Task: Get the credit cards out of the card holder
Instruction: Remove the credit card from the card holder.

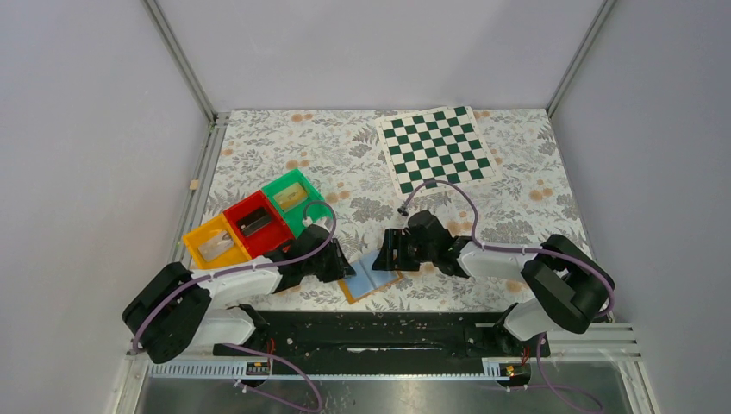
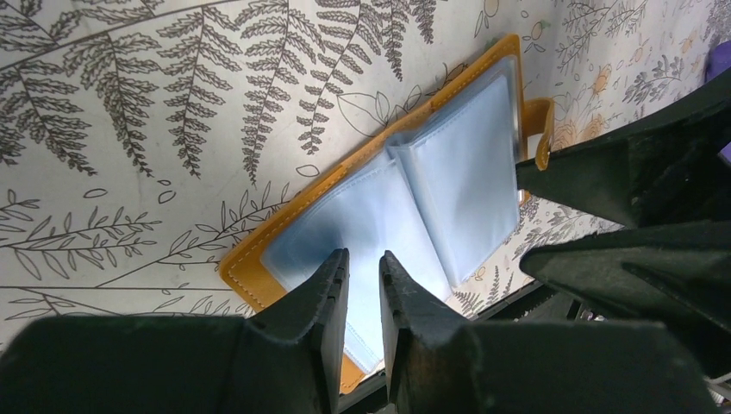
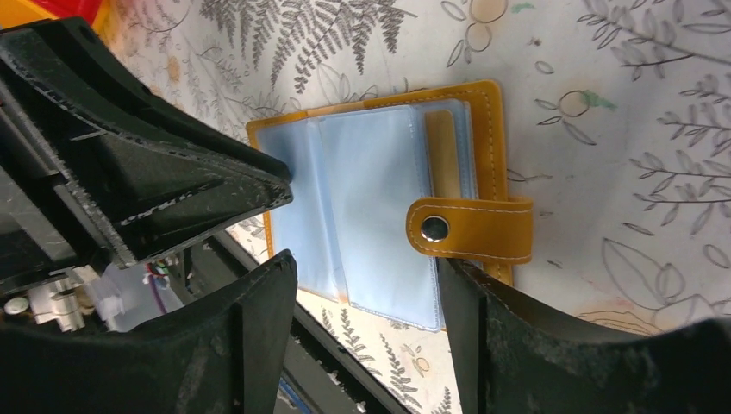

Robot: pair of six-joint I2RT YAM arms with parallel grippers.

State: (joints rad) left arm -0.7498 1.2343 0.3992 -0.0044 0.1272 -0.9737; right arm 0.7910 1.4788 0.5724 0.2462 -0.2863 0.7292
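Note:
The card holder (image 1: 372, 278) lies open on the floral cloth between my two grippers, pale-blue sleeves up inside an orange border. In the left wrist view (image 2: 388, 207) my left gripper (image 2: 364, 272) hangs over its left page, jaws a narrow gap apart with nothing between them. In the right wrist view (image 3: 371, 190) my right gripper (image 3: 369, 263) is wide open and straddles the near edge of the sleeves. Its right finger sits beside the snap strap (image 3: 483, 228). I cannot make out any card clearly. From above, the left gripper (image 1: 343, 266) and right gripper (image 1: 390, 252) nearly meet.
A green-and-white chessboard (image 1: 438, 148) lies at the back right. Green (image 1: 291, 197), red (image 1: 257, 222) and orange (image 1: 215, 244) bins stand in a row behind the left arm. The black base rail (image 1: 371, 332) runs just in front of the holder.

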